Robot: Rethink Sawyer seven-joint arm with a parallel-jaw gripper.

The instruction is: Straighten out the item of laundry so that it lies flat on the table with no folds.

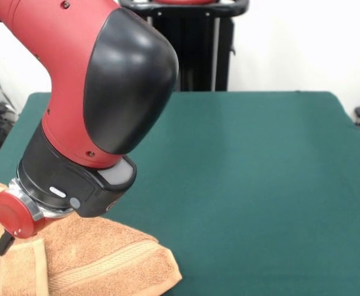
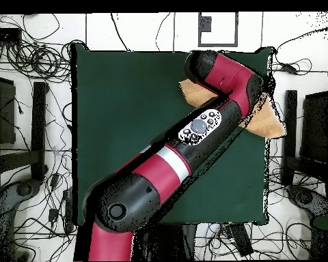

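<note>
The towel (image 1: 100, 259) is lying at the corner of the green table (image 1: 254, 185), in the lower left of the front view, and part of it looks to be hanging past the table's edge in the overhead view, where it is showing as a tan patch (image 2: 268, 121) beside the arm. It is not lying flat: one layer is doubled over another, with a striped band running along the upper fold and a thick rounded edge facing the open cloth. The arm (image 1: 100, 80) is leaning down over it, and the gripper (image 1: 3, 244) is sitting at or just above the towel's surface. Only a dark tip is showing below the red wrist, so I cannot tell whether the fingers are parted or closed, or whether they are pinching any cloth. By my reading the job is at an early stage; the fold is not yet opened, and the towel would need to be drawn onto the table.
</note>
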